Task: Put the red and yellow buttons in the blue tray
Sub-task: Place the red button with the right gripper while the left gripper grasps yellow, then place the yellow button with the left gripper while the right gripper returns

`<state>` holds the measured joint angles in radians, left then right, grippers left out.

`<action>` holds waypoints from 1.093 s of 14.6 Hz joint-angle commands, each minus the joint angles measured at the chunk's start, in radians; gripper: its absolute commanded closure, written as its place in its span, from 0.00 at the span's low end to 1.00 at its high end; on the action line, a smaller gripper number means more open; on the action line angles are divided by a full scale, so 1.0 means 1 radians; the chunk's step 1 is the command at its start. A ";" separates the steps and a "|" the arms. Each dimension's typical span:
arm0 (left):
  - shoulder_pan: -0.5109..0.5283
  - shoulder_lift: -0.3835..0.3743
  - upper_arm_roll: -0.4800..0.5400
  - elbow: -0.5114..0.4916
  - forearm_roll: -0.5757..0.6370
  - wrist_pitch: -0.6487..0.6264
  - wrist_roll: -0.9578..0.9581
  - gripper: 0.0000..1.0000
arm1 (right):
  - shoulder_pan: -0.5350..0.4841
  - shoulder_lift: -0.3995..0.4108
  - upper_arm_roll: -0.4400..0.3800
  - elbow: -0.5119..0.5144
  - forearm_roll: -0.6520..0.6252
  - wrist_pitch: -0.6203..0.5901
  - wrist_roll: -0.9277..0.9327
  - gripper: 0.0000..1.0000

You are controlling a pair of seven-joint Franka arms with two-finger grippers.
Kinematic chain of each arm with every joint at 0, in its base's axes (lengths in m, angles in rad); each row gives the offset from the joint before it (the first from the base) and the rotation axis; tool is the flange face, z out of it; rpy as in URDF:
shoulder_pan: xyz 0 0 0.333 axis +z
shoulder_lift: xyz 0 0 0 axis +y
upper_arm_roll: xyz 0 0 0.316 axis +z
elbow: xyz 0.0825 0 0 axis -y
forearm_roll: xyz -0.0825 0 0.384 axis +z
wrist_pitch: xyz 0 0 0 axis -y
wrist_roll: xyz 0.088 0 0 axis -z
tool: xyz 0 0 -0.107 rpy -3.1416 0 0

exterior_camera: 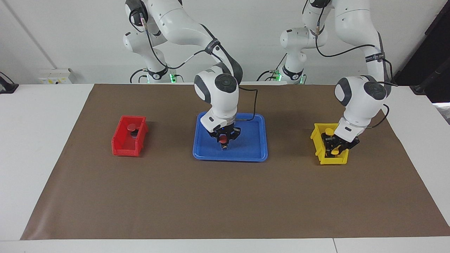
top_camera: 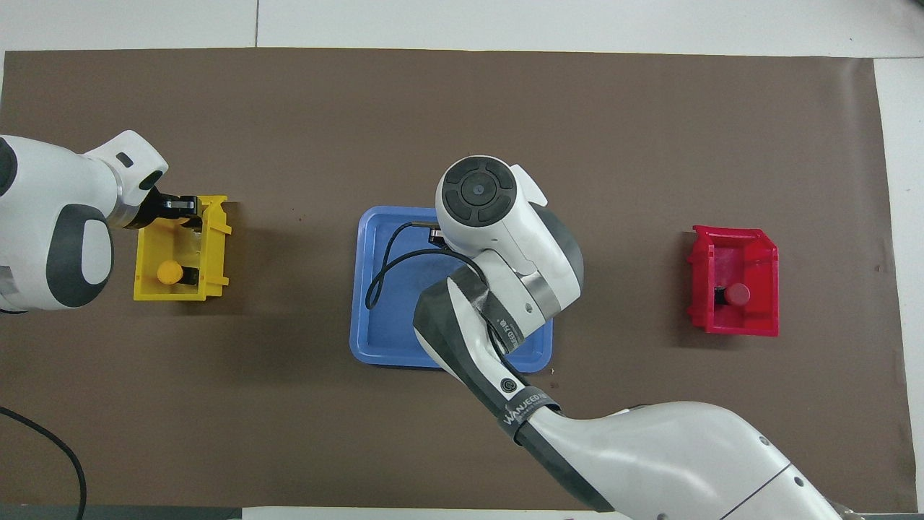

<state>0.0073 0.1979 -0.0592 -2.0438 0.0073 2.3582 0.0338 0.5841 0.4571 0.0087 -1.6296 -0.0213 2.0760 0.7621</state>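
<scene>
My right gripper (exterior_camera: 224,142) is shut on a red button (exterior_camera: 223,140) and holds it low over the middle of the blue tray (exterior_camera: 253,149). In the overhead view the right arm hides that gripper and much of the blue tray (top_camera: 379,332). My left gripper (exterior_camera: 334,149) is down inside the yellow bin (exterior_camera: 330,161), closing on a yellow button (exterior_camera: 336,151) at the bin's end farther from the robots. A second yellow button (top_camera: 170,272) lies in the bin's nearer end. A second red button (exterior_camera: 132,127) sits in the red bin (exterior_camera: 123,147).
The red bin (top_camera: 733,325) stands toward the right arm's end of the brown mat (exterior_camera: 225,203), the yellow bin (top_camera: 216,253) toward the left arm's end, and the tray between them. A black cable (top_camera: 382,267) loops from the right wrist above the tray.
</scene>
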 commanded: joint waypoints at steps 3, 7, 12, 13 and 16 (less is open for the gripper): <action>-0.013 -0.024 0.006 0.250 -0.023 -0.379 -0.032 0.99 | -0.007 -0.018 -0.003 0.003 0.000 0.021 0.022 0.33; -0.106 -0.026 -0.001 0.400 -0.044 -0.532 -0.209 0.99 | -0.128 -0.073 -0.012 0.105 -0.020 -0.135 -0.202 0.33; -0.396 -0.028 -0.001 0.244 -0.050 -0.282 -0.595 0.99 | -0.398 -0.323 -0.010 -0.132 -0.003 -0.217 -0.775 0.33; -0.445 -0.005 -0.001 0.247 -0.050 -0.252 -0.656 0.99 | -0.441 -0.363 -0.010 -0.185 0.000 -0.217 -0.869 0.33; -0.541 0.078 0.002 0.260 -0.041 -0.177 -0.778 0.99 | -0.568 -0.432 -0.012 -0.304 0.038 -0.209 -0.998 0.33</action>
<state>-0.4935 0.2316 -0.0796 -1.7897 -0.0316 2.1309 -0.6930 0.0771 0.0963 -0.0214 -1.8072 -0.0187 1.8326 -0.1753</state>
